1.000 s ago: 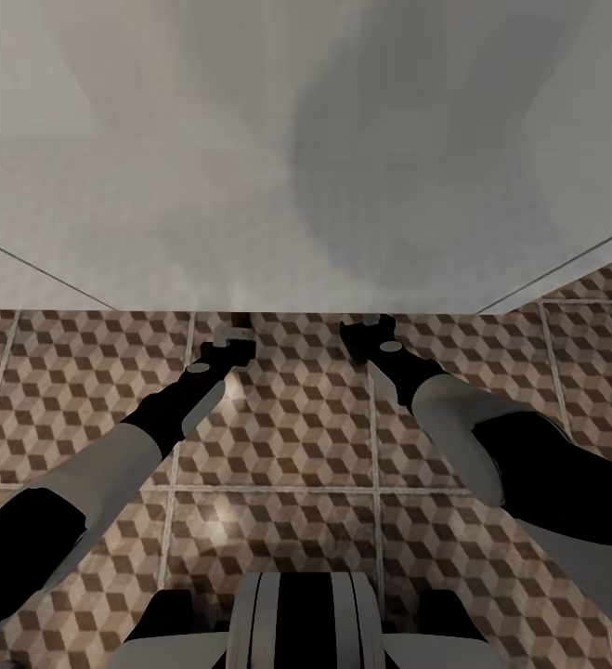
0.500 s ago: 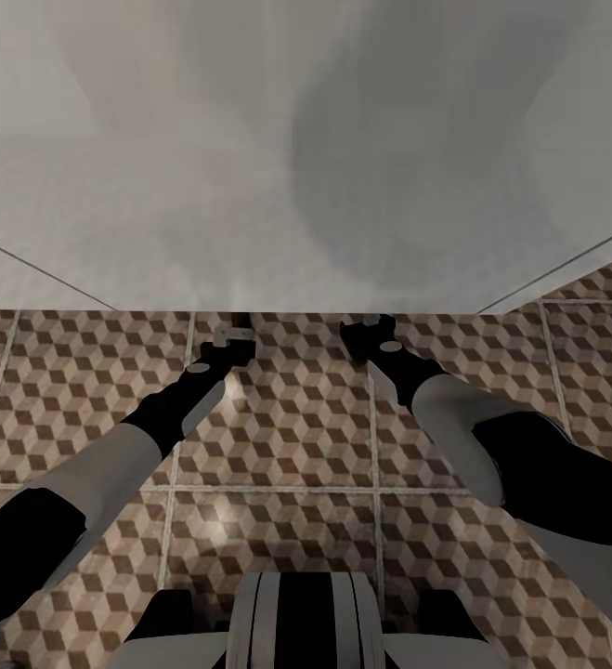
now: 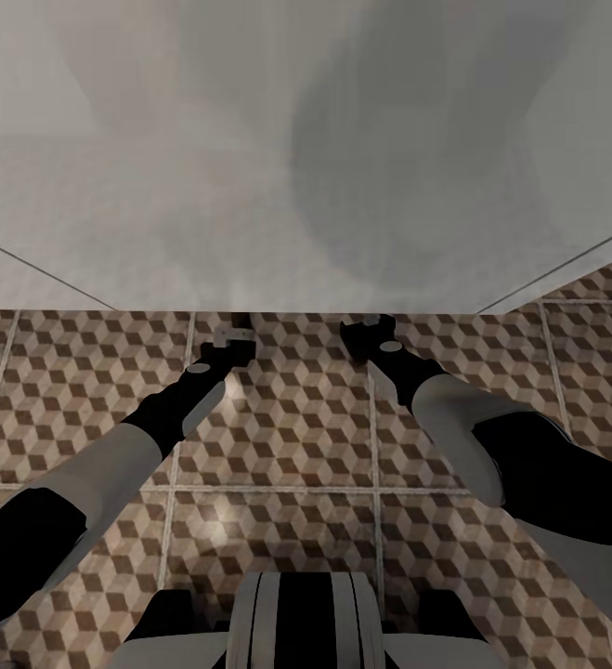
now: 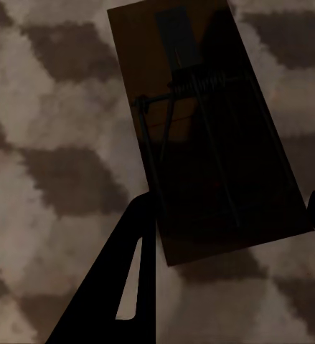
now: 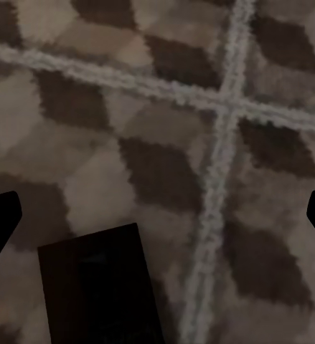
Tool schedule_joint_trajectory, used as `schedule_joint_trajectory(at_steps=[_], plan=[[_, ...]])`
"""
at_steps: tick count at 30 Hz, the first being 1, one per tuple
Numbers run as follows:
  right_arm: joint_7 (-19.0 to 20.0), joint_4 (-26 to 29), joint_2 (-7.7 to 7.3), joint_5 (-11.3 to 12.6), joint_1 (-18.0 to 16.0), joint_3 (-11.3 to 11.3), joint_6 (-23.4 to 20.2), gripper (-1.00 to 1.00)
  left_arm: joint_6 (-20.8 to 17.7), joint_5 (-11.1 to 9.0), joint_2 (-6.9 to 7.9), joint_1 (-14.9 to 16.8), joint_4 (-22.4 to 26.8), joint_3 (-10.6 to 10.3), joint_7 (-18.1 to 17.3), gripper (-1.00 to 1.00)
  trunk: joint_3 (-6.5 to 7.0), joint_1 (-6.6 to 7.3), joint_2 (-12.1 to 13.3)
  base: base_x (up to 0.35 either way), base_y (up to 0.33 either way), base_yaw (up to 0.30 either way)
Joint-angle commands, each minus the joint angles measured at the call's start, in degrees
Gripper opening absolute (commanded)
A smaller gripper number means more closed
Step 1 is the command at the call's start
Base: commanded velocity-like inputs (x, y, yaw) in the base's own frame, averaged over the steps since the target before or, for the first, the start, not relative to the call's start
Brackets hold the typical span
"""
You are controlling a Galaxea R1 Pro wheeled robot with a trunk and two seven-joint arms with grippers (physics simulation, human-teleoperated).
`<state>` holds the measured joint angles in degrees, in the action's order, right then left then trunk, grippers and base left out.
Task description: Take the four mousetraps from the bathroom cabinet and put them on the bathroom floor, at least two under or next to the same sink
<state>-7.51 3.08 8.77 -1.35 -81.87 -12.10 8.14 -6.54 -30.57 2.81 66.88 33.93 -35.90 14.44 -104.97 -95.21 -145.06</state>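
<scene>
Lying flat on the bathroom floor (image 4: 49, 150): one mousetrap (image 4: 200, 129), brown wood with a dark spring and wire bar, seen from the left wrist between the fingers of the left claw (image 4: 229, 236). One finger (image 4: 118, 279) touches or overlaps its edge; the other shows at the frame edge, against the slab's opposite edge. Claw closed on the trap, holding it. A second mousetrap (image 5: 100, 287), count one, lies on the tiles beside a grout line, between the fingers of the right claw (image 5: 157, 215), touching neither; this claw is spread wide. From the head, left claw (image 3: 231, 346) and right claw (image 3: 369, 333) hang low by a white surface (image 3: 250, 186). Traps counted: two.
</scene>
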Motion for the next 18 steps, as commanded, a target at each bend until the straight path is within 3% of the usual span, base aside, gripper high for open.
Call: schedule_joint_trajectory(at_steps=[1,11,18], plan=[[-0.31,-0.09,0.02,-0.14,-0.04,-0.30,0.12,1.00,-0.22,-0.36,0.10,0.04,0.14,-0.48,0.50,-1.00,-0.03,0.01,-0.01,0.000,0.000,0.000],[-0.34,-0.09,0.02,-0.14,-0.04,-0.30,0.12,1.00,-0.23,-0.01,0.09,0.01,0.09,-0.50,0.50,-1.00,-0.03,0.01,-0.01,0.000,0.000,0.000],[-0.32,-0.09,0.02,-0.14,-0.04,-0.30,0.12,1.00,-0.37,3.46,-0.05,0.03,0.03,-0.50,0.49,-1.00,-0.03,0.01,-0.01,0.000,0.000,0.000]])
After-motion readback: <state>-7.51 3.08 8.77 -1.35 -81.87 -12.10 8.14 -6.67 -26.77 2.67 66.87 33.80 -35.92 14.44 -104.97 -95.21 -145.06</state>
